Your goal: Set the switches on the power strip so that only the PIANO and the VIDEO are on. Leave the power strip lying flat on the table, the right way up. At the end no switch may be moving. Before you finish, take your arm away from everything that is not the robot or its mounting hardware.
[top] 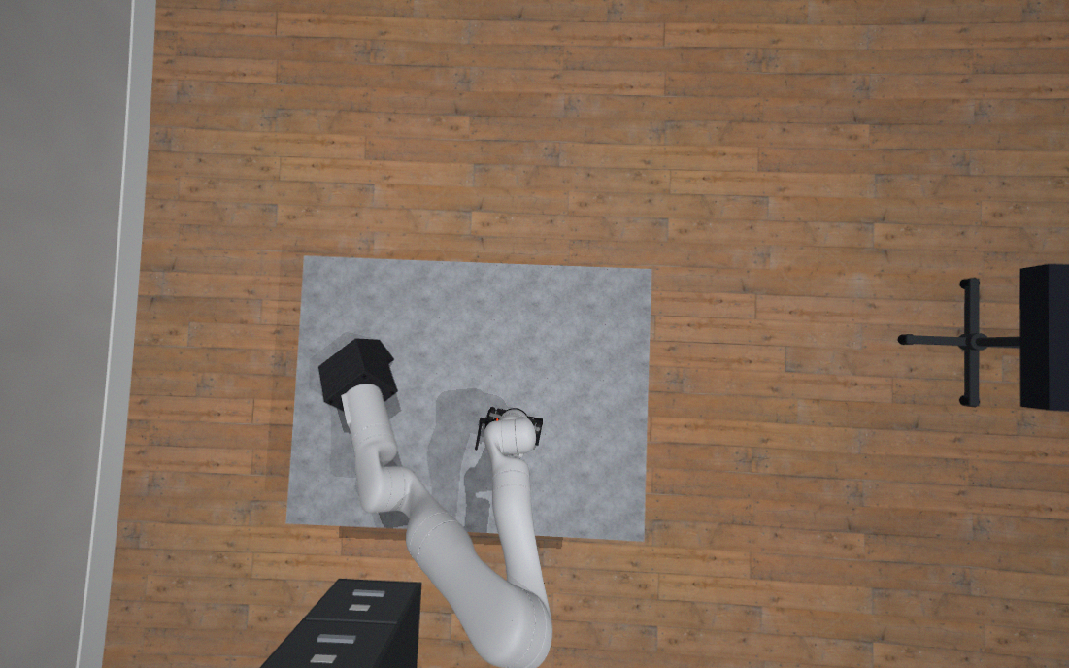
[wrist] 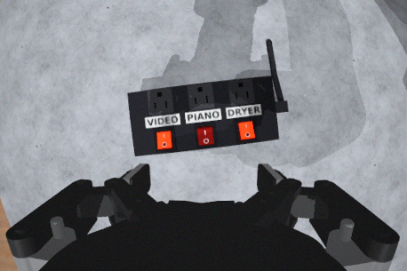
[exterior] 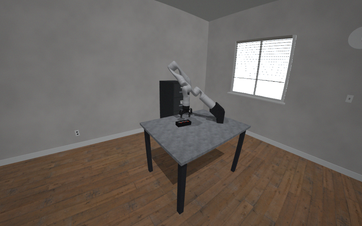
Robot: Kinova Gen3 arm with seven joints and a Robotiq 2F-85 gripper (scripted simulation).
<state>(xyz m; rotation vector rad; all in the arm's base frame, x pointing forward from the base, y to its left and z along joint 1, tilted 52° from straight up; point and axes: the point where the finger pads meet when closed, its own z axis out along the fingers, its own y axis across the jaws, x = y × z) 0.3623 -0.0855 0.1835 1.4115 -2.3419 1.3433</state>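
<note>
A black power strip (wrist: pixel 203 118) lies flat on the grey table, label side up, with three sockets and three switches marked VIDEO, PIANO and DRYER. The VIDEO switch (wrist: pixel 163 139) and the DRYER switch (wrist: pixel 246 130) glow bright orange-red. The PIANO switch (wrist: pixel 204 136) is a darker red. A short black cord stub (wrist: pixel 274 75) sticks out at its right end. My gripper (wrist: pixel 203 176) is open and empty, hovering just above the strip's near edge. In the room view the strip (exterior: pixel 183 123) lies below the gripper (exterior: pixel 185 113). From overhead the wrist (top: pixel 509 431) hides the strip.
The black arm base (exterior: pixel 218 112) stands on the table's far right edge. A black filing cabinet (exterior: pixel 170 98) stands behind the table. The table edge shows in the top left corner of the wrist view.
</note>
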